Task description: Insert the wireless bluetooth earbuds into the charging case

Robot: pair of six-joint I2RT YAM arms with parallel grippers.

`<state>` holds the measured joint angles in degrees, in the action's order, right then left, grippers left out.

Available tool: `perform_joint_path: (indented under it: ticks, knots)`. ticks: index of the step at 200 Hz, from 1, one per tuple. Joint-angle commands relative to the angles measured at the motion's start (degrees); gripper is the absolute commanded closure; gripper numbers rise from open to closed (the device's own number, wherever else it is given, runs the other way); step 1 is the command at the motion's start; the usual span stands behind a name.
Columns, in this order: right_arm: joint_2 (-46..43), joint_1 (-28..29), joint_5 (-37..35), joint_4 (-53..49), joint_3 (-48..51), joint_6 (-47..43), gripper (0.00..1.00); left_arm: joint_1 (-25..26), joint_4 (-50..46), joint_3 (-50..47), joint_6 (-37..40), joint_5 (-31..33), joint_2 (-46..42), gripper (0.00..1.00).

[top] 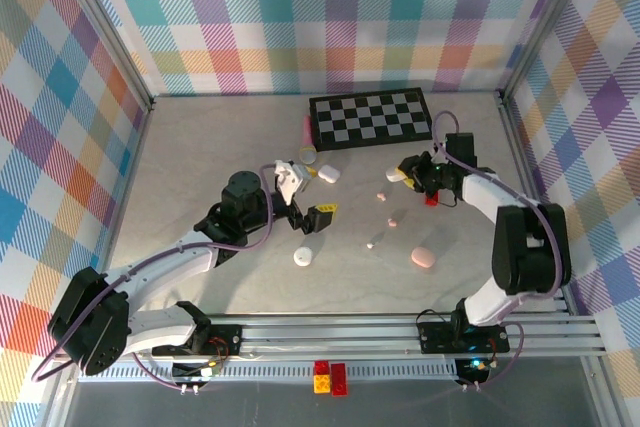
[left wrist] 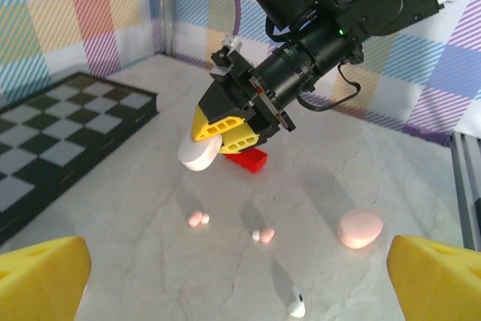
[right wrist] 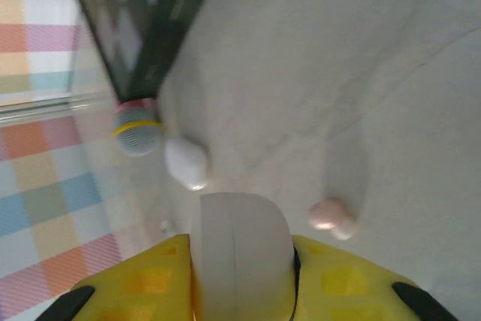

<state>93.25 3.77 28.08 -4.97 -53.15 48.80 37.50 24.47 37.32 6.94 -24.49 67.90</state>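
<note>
Two tools: left tool (left wrist: 240,280) gapes empty, right tool (left wrist: 224,131) clamps white case (left wrist: 199,154).

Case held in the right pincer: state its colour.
The case is white; the left wrist view shows it best.

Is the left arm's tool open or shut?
Open: the left tool has its yellow fingertips far apart at opposite edges of its wrist view, nothing gripped.
</note>
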Motion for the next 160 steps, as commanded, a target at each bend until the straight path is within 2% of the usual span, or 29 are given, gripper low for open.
perform_joint_path:
  ticks: [1,54,116,144,160]
  knots:
    - [3.1,-0.2,-1.5,0.6,-3.1,-3.0,0.76,0.7,-5.0,0.2,0.7,2.7,-1.1,0.00]
    - [10.8,-0.2,-2.0,-0.3,-6.9,-4.1,0.74,0.7,-7.3,1.0,0.8,4.6,-0.9,0.00]
    - [13.2,-0.2,-2.6,-2.6,-8.3,-6.6,0.64,0.7,-8.0,1.6,0.7,4.9,-0.7,0.00]
    - [9.8,-0.2,-4.9,-5.5,-8.5,-9.6,0.46,0.7,-8.5,2.4,-0.8,5.3,-0.2,0.00]
    - [6.6,-0.2,-7.1,-7.7,-8.4,-11.8,0.40,0.7,-8.5,2.3,-1.9,6.3,-0.2,0.00]
